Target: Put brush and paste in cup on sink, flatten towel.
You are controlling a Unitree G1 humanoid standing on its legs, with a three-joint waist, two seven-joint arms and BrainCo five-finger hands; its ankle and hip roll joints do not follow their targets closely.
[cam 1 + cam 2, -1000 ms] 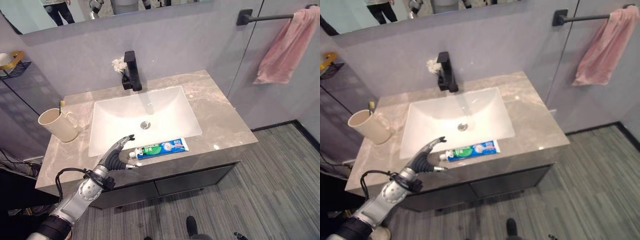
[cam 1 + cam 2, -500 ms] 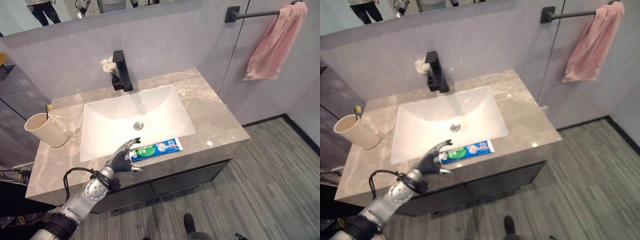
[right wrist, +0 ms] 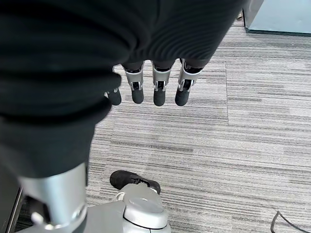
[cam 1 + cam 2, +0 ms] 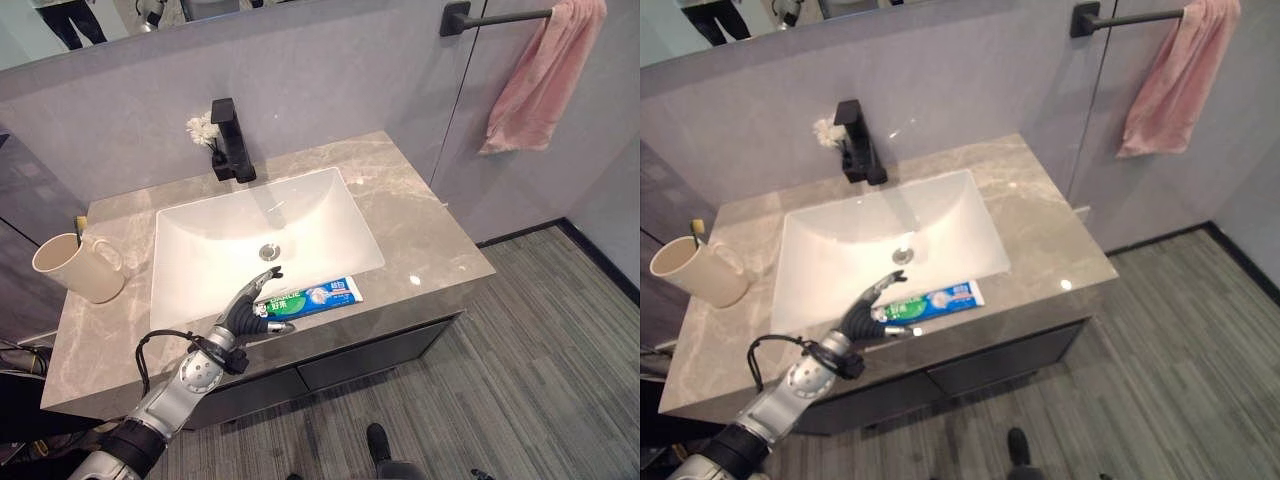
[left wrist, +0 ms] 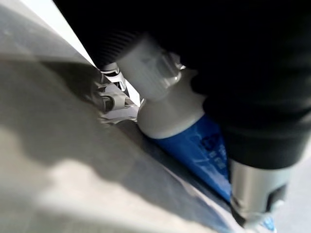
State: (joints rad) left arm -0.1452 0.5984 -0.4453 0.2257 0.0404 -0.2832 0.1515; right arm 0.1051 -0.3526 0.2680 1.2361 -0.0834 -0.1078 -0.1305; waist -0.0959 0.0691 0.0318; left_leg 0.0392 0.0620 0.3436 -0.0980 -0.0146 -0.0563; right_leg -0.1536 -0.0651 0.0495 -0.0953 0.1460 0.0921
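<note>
A blue and green toothpaste tube (image 4: 315, 296) lies flat on the counter's front strip, just in front of the white sink basin (image 4: 200, 290). My left hand (image 4: 240, 313) rests at the tube's white cap end with fingers stretched out, open; the cap (image 5: 150, 63) shows right under the palm and the thumb (image 5: 252, 194) lies beside the tube. A cream cup (image 4: 68, 268) stands at the counter's left with a brush (image 4: 79, 227) standing in it. A pink towel (image 4: 535, 75) hangs bunched on the black wall bar (image 4: 490, 17). My right hand (image 3: 155, 82) hangs open over the floor.
A black faucet (image 4: 228, 140) with a small white flower (image 4: 200, 128) beside it stands behind the basin. The grey marble counter (image 4: 430, 250) ends at a front edge close to the tube. A mirror (image 4: 100, 20) runs along the wall above.
The camera has shifted, so the whole scene sits further left. My left hand has moved in closer onto the tube's cap end. The tube, cup and towel stay put.
</note>
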